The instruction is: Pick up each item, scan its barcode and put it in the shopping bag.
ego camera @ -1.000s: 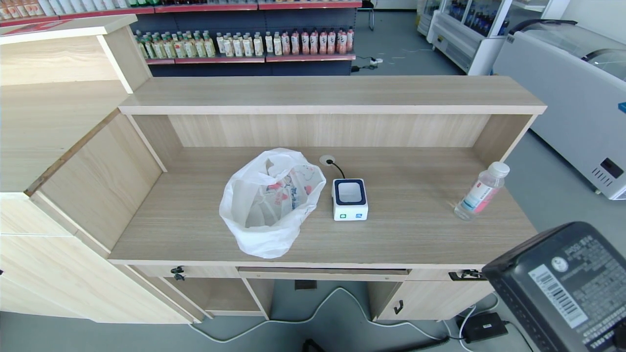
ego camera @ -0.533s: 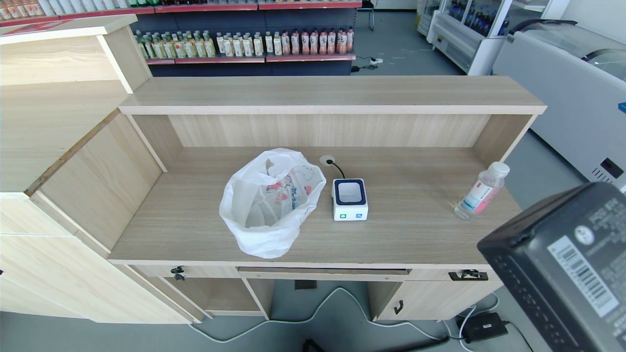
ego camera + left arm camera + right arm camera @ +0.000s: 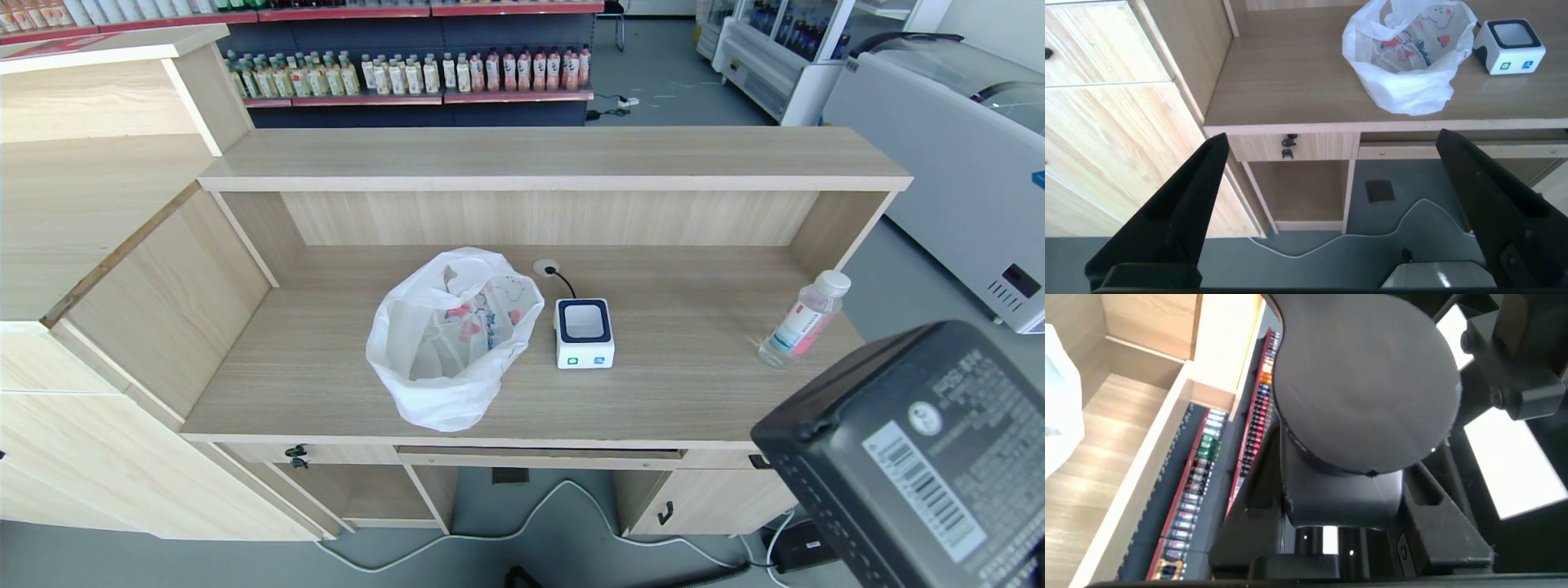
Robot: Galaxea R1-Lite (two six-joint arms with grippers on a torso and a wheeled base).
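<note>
Evidently one item is left to fetch: the bottle [image 3: 803, 319], clear with a white cap and a pale label, standing well to the right of the scanner [image 3: 584, 332], close to the counter's [image 3: 694, 392] right end. The shopping bag [image 3: 453, 339] sits just beside the scanner on its left, mouth open upward, with packets inside.

The right arm [image 3: 914, 457] hangs to the right of the scanner and nearer the robot, off the counter's front edge. It has hold of a black thing with a barcode label. The left gripper [image 3: 1331, 143] is spread wide with nothing between its fingers [image 3: 1176, 220], high and nearer than the scanner, on the bag's side of it.

The step in hand is moving that black thing; the reach for the bottle is still to come, and it wants care. The bottle stands near the edge, so a sideways knock could send it off. Better to come straight at the body and close around it below the shoulder, without covering the label, since the barcode must be turned down to the scanner's upward window. After that, lower it through the bag's mouth, because the limp plastic will fold if its rim is pushed.
</note>
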